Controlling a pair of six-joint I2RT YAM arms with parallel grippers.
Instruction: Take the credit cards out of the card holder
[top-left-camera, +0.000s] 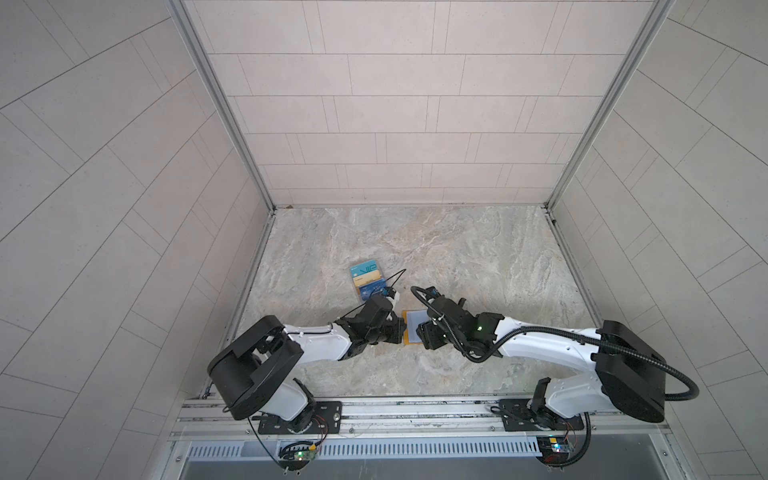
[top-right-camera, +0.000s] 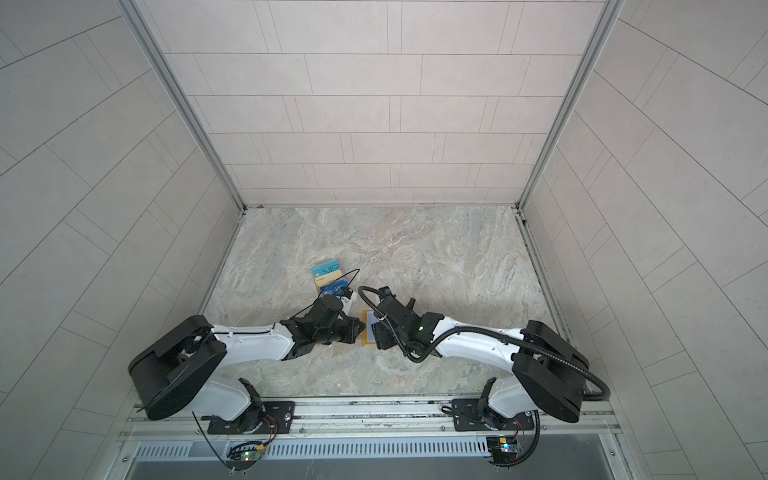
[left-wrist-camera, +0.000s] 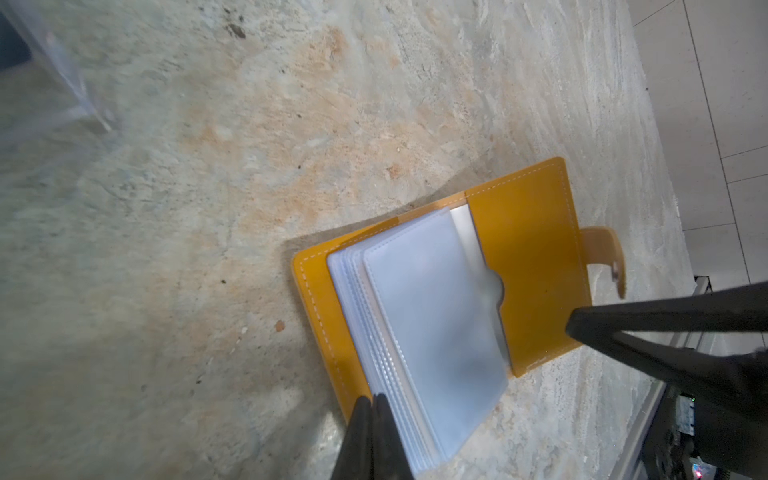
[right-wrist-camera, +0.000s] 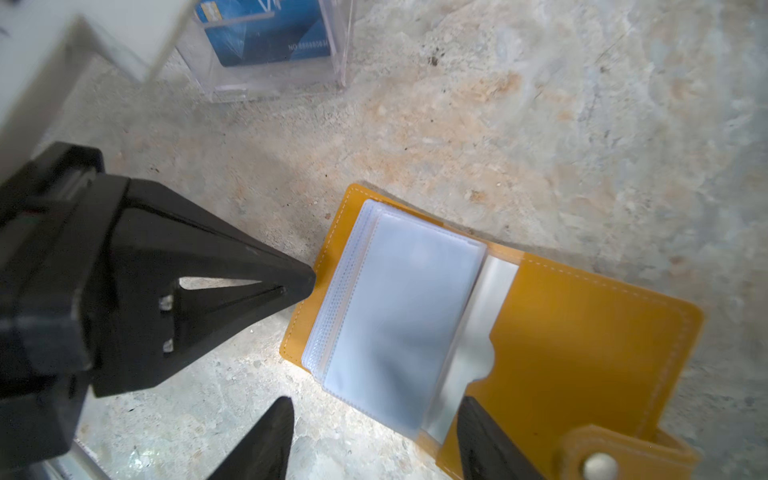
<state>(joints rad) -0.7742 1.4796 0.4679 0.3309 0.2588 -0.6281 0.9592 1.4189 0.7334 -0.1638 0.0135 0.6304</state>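
**Arms and grippers.** Two white-and-black arms meet at lower centre in both top views. The black left gripper has its jaws closed together. Its tip sits on the stitched edge of the mustard-yellow leather-look booklet card holder, probably to pin that cover flat. Whether any leather is pinched cannot be told. The black right gripper stands open, fingers either side of the bluish clear plastic sleeves, seemingly poised to leaf through them.

**Holder and cards.** The card holder lies spread open, its round snap tab pointing outward. The exposed sleeves look empty; deeper ones are hidden. Up and left of it in both top views stands a clear tiered acrylic stand. A thin gold-yellow card and a thin blue card already sit in it, so the task looks nearly done.

**Room and surface.** Pale tiled walls enclose a beige marble-patterned tabletop.
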